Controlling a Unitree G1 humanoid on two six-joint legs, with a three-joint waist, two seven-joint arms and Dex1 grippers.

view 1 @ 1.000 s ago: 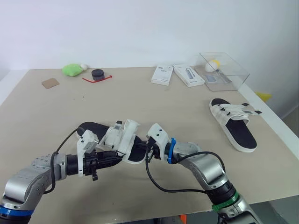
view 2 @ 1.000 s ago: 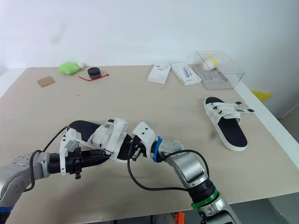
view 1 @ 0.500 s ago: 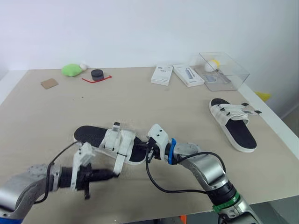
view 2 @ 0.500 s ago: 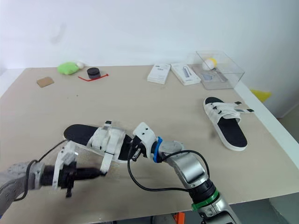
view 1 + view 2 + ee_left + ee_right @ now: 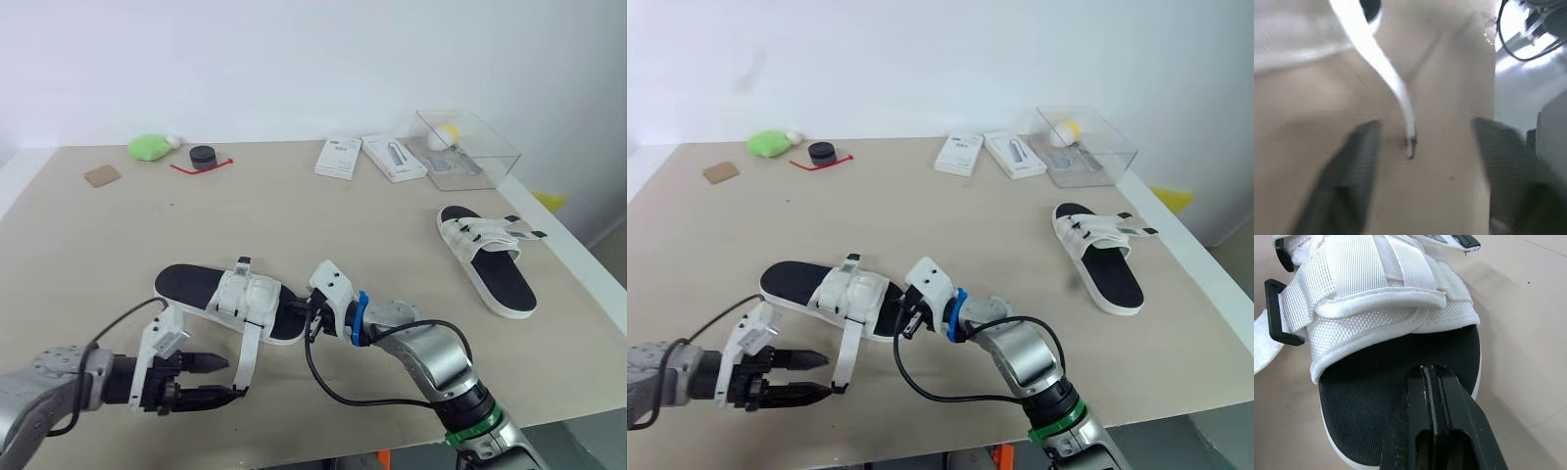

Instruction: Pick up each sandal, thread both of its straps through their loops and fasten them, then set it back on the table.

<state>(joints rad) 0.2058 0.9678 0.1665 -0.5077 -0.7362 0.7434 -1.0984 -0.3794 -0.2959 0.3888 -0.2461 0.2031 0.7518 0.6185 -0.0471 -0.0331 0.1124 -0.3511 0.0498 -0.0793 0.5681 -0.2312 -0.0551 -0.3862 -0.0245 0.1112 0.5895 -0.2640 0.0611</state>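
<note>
On the near left of the beige table [image 5: 88,245], the left gripper [image 5: 223,377] lies low with its two black fingers [image 5: 1347,181] spread apart and gripping nothing. The free end of a loose white strap [image 5: 247,343] rests on the tabletop in the gap between them. The strap trails down from the near sandal [image 5: 245,299], which lies flat towards the front of the table, black footbed up, with its white upper across the middle (a black buckle loop shows at one side in the right wrist view). Just right of the upper, the right gripper [image 5: 1429,374] has its fingers pressed together, tips over the open end of the footbed; whether they touch the sole or hover just above it is hard to make out. Well apart, near the table's right edge, the second sandal [image 5: 487,264] lies flat, its strap ends jutting out to one side. Behind it, at the far right corner, stands a clear plastic box [image 5: 470,147]
</note>
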